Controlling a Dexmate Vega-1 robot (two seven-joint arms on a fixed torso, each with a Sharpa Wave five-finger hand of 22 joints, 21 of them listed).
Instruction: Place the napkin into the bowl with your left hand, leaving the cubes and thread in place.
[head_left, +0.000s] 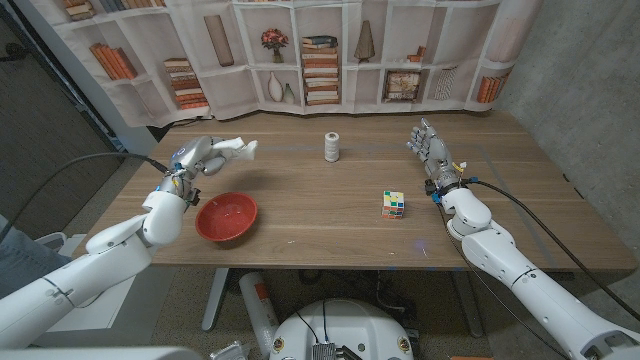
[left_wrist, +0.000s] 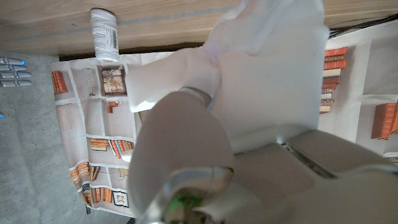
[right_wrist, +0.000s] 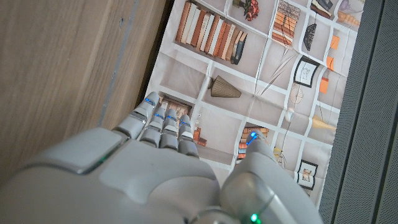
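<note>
Holding the napkin (head_left: 233, 149) aloft, the left hand (head_left: 197, 156) has its fingers closed on the white cloth, which is raised off the table (head_left: 330, 215) and sits behind the bowl (head_left: 226, 217), not yet over it. In the left wrist view the napkin (left_wrist: 267, 68) bunches out past the hand (left_wrist: 186, 155). The red bowl rests near the table's front edge, beside the left forearm. The thread (head_left: 332, 147) spool stands upright toward the back of the table, mid-width. One cube (head_left: 393, 204), multicoloured, sits well to the right of the bowl. The right hand (head_left: 432, 150) stands at the table's right side, fingers extended toward the back of the table and apart, grasping nothing; the right wrist view shows the same hand (right_wrist: 168, 168).
</note>
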